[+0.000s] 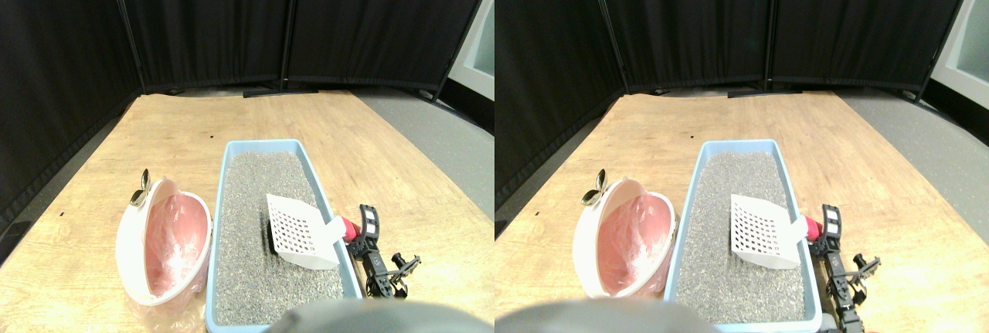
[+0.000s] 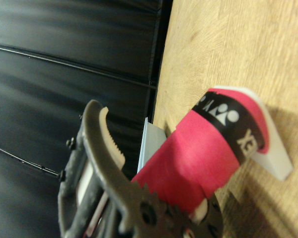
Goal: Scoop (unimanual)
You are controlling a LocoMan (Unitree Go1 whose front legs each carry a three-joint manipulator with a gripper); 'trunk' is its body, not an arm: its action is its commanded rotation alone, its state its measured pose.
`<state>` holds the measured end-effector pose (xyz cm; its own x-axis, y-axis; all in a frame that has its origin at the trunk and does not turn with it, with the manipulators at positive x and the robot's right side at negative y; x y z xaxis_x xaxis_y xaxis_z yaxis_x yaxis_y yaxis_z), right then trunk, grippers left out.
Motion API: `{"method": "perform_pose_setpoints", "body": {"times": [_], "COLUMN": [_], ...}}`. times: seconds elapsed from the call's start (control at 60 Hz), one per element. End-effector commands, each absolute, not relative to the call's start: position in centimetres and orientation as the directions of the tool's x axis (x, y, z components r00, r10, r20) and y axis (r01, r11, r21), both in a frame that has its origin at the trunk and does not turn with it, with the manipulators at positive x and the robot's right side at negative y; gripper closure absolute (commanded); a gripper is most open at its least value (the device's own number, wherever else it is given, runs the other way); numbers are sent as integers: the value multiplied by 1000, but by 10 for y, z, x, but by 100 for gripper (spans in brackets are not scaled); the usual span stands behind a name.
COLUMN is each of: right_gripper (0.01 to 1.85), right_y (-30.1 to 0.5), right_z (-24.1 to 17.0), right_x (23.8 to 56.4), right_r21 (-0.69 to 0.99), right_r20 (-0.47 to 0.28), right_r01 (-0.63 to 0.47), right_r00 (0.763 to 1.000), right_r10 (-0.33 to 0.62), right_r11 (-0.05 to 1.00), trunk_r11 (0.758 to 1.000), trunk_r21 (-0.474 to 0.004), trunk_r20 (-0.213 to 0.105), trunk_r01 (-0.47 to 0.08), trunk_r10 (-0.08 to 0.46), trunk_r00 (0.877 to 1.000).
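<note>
Wrist cam: red wrapped handle (image 2: pixel 198 158) with a black printed band fills centre to lower right, its white end (image 2: pixel 273 153) over the wooden floor (image 2: pixel 238 44) at right. Dark toothed jaw (image 2: pixel 107 168) sits lower left, right beside the handle. Pale blue tray edge (image 2: pixel 151 144) shows at centre. Black curtain (image 2: pixel 64 74) covers the left half.

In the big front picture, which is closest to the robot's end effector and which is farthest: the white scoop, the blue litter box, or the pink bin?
From the right end effector:
1. White slotted scoop, its red-wrapped handle at the end effector.
2. Blue litter box, its near wall just beside the end effector.
3. Pink bin, farthest, across the box on the far side.
</note>
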<state>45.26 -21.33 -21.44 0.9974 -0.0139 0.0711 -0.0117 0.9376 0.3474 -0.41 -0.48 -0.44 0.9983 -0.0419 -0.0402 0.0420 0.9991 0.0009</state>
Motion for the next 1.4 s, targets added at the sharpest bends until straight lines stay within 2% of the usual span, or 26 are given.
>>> {"method": "perform_pose_setpoints", "body": {"times": [0.017, 0.067, 0.1, 0.133, 0.15, 0.317, 0.433, 0.6, 0.717, 0.917, 1.05, 1.2, 1.217, 1.233, 1.3, 1.35, 1.4], "right_gripper": [110, 146, 153, 180, 180, 180, 180, 180, 180, 180, 180, 180, 180, 180, 180, 180, 180], "right_y": [-214, -215, -215, -215, -215, -215, -216, -216, -218, -217, -218, -218, -218, -218, -218, -218, -218], "right_z": [-214, -214, -214, -213, -213, -206, -201, -187, -173, -146, -135, -123, -121, -120, -115, -110, -106], "right_x": [453, 453, 453, 452, 452, 447, 444, 438, 436, 432, 439, 447, 449, 451, 454, 460, 465], "right_r21": [355, 352, 351, 346, 346, 286, 290, 269, 215, 145, 116, 58, 48, 40, 14, -16, -28], "right_r20": [87, 88, 89, 97, 101, 92, 135, 131, 175, 200, 225, 241, 247, 272, 269, 283, 274], "right_r01": [-26, -35, -33, -29, -29, -4, -47, -46, -110, -93, -154, -145, -151, -193, -170, -210, -212], "right_r00": [996, 996, 996, 995, 995, 996, 991, 991, 982, 978, 966, 962, 959, 946, 950, 937, 938], "right_r10": [-5, 4, 2, -5, -6, -23, 8, 11, 73, 63, 125, 128, 135, 176, 160, 206, 212], "right_r11": [935, 935, 936, 938, 938, 958, 956, 962, 970, 985, 981, 988, 987, 980, 985, 978, 977], "trunk_r11": [999, 999, 999, 999, 999, 999, 999, 999, 999, 998, 997, 995, 995, 995, 994, 993, 991], "trunk_r21": [-12, -10, -10, -12, -13, -18, -27, -37, -47, -62, -76, -94, -97, -98, -107, -113, -123], "trunk_r20": [-64, -65, -65, -65, -65, -62, -58, -55, -51, -46, -44, -44, -43, -43, -45, -47, -49], "trunk_r01": [36, 41, 41, 39, 38, 32, 28, 23, 18, 10, 1, -14, -17, -18, -29, -37, -47], "trunk_r10": [-37, -41, -41, -40, -38, -33, -29, -25, -20, -13, -4, 10, 13, 14, 24, 31, 42], "trunk_r00": [997, 997, 997, 997, 997, 998, 998, 998, 998, 999, 999, 999, 999, 999, 999, 998, 998]}}
